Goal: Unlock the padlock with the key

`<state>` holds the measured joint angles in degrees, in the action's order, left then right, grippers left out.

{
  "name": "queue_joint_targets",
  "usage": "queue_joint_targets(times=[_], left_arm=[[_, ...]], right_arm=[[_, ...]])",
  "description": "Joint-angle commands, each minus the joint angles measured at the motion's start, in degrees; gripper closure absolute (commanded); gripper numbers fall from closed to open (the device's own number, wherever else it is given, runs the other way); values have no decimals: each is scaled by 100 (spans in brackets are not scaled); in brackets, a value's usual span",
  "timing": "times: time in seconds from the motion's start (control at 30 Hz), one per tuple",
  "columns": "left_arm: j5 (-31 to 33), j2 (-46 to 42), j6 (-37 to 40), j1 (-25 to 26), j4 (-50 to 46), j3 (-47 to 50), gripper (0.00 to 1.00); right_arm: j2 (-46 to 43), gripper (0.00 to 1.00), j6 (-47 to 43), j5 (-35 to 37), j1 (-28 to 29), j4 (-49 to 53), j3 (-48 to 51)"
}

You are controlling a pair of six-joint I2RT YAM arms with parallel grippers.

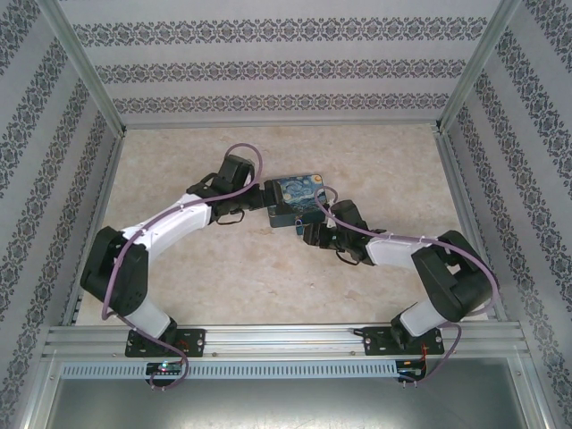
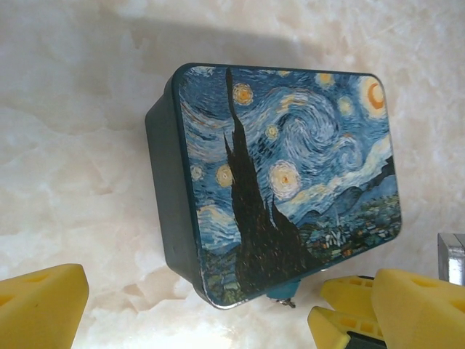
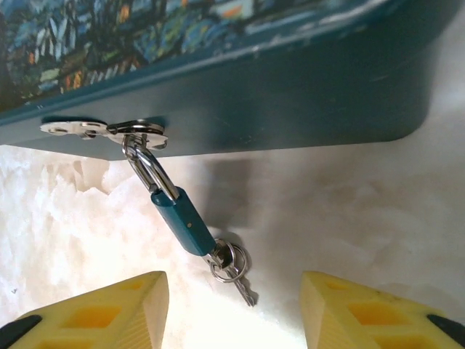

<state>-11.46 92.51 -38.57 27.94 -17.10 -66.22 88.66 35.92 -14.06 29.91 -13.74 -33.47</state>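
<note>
The padlock [image 3: 182, 218] hangs tilted from the hasp [image 3: 134, 131] of the tin [image 3: 290, 94], centre-left in the right wrist view; the key [image 3: 245, 289] trails on its ring [image 3: 231, 260] just below. Both look light, slick and swingy, so pinch the key's flat head. The right fingers [image 3: 109, 313] stand apart, empty; the left fingers [image 2: 36, 305] wide, empty.

A blue painted tin [image 3: 290, 94] is seen from low on a pale marbled bench [image 3: 363, 233], its dark side wall stretched across the upper frame. A silver hasp [image 3: 109, 131] is fixed at the tin's lower left edge, and the shackle [image 3: 149, 171] of a small teal padlock [image 3: 182, 222] is looped through it. The padlock is slanted down to the right, with a ring [image 3: 229, 262] and a thin key [image 3: 243, 289] laid on the bench at its lower end. Two yellow fingers [image 3: 109, 313] are held apart on either side of the key, touching nothing.
</note>
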Motion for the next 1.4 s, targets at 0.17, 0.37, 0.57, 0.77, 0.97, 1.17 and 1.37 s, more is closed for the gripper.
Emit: queue_joint_targets(times=[0.17, 0.37, 0.57, 0.77, 0.97, 1.17, 1.37], left_arm=[[57, 316, 295, -74, -427, -319, 0], [1, 400, 274, -83, -386, -348, 0], [-54, 456, 262, -110, -320, -340, 0], [-43, 488, 378, -139, -345, -363, 0], [47, 471, 541, -140, -432, -419, 0], [315, 535, 741, 25, -593, -565, 0], [979, 715, 1049, 405, -870, -815, 0]], right_arm=[[401, 51, -100, -140, 154, -284, -385], [649, 54, -37, -197, 200, -397, -476], [771, 63, 12, -207, 258, -469, -467], [665, 92, 50, -97, 211, -346, -341], [335, 100, 264, 106, 66, -101, -131], [72, 100, 491, 87, 31, -46, -32], [-86, 100, 838, 27, 15, -77, 24]])
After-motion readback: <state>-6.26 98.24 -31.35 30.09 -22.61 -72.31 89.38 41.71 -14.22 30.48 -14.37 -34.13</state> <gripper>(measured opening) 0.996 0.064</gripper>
